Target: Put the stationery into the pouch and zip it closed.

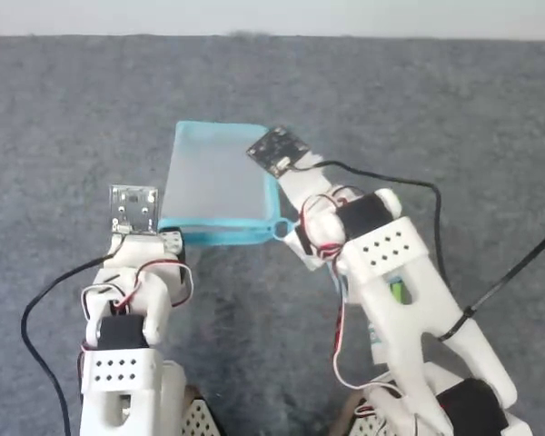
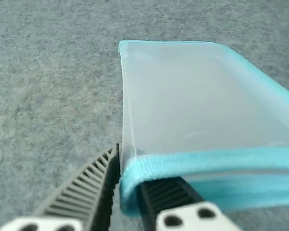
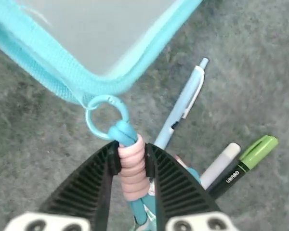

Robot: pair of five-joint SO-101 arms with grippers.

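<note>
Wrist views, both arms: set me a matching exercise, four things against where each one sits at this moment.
Things:
1. pink zipper pull
2. pouch corner
3. blue pen
4. blue ring

Places:
a. lying on the carpet
b. clamped by the left gripper
c. pinched by the right gripper
d. joining the pull to the zip end of the pouch

Pairs: 1-c, 2-b, 3-a, 4-d
</note>
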